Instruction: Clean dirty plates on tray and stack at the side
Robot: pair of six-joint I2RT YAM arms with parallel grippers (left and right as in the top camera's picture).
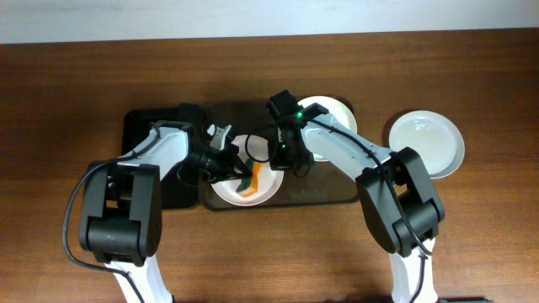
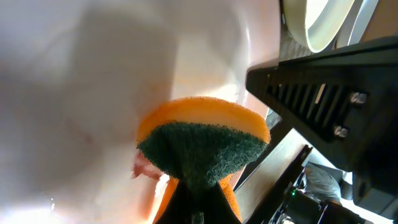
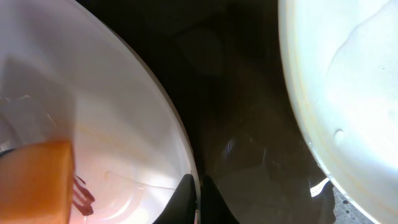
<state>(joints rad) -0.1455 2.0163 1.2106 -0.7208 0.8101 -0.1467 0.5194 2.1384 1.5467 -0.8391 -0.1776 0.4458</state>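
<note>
Left wrist, gripper (image 2: 198,190) pinching sponge (image 2: 202,140) on plate (image 2: 68,93)

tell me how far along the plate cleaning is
Done: one plate sits off the tray on the table, looking clean. In hand: the left gripper presses a sponge on a red-smeared plate while the right gripper pinches its rim. Left: finishing and moving it, plus the third plate on the tray.

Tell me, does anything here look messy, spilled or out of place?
Only the front plate on the tray looks messy: reddish sauce smears show beside the sponge. Nothing seems spilled or broken.
</note>
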